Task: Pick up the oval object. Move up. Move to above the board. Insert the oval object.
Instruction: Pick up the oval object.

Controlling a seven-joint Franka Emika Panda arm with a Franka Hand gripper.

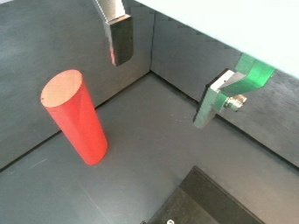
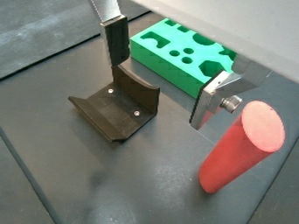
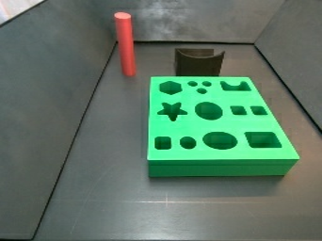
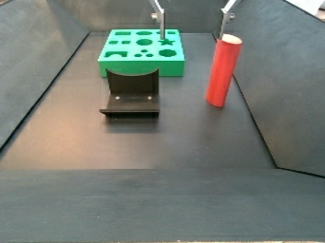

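Note:
The oval object, a tall red peg (image 3: 123, 43), stands upright on the dark floor near a side wall; it shows in both wrist views (image 1: 73, 115) (image 2: 240, 147) and in a side view (image 4: 223, 69). The board (image 3: 220, 127), a thick green block with shaped holes, lies flat on the floor (image 4: 143, 52) (image 2: 184, 54). My gripper (image 1: 163, 87) (image 2: 162, 92) hangs open and empty above the floor. The peg stands off to one side, outside the fingers (image 1: 119, 37). In a side view only the fingertips (image 4: 158, 17) show at the upper edge.
The fixture (image 3: 198, 61) (image 4: 129, 95) (image 2: 117, 107) stands on the floor right by the board's end, below the gripper. Dark walls (image 3: 75, 104) enclose the floor on the sides and back.

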